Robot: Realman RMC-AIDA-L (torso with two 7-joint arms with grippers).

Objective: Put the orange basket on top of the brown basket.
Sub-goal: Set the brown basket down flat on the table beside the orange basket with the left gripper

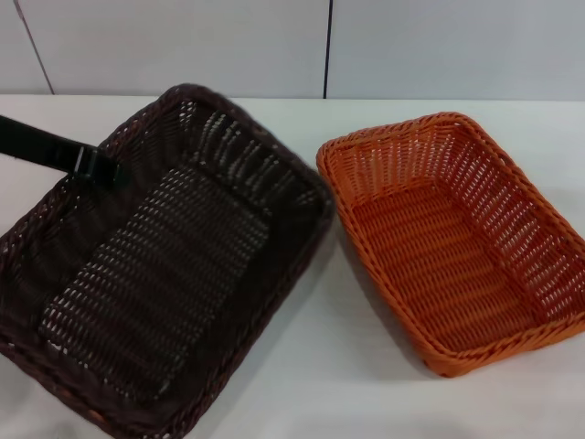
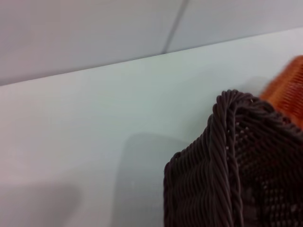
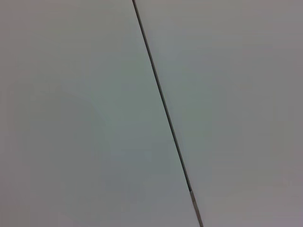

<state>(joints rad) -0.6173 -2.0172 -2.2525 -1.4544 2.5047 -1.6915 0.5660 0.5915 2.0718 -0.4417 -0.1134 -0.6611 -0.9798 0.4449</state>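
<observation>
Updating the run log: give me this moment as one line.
left gripper: at brown basket left rim | right gripper: not in view | orange basket: on table, beside brown, unstacked

A white table (image 1: 302,384) filled the lower part of the head view, its surface plain and evenly lit, with soft shadows. Behind its far edge stood a pale grey panelled wall (image 1: 183,46), split by a dark vertical seam (image 1: 327,46) and a fainter slanted one at far left. The right wrist view showed only pale panels and one dark seam (image 3: 163,106).
</observation>
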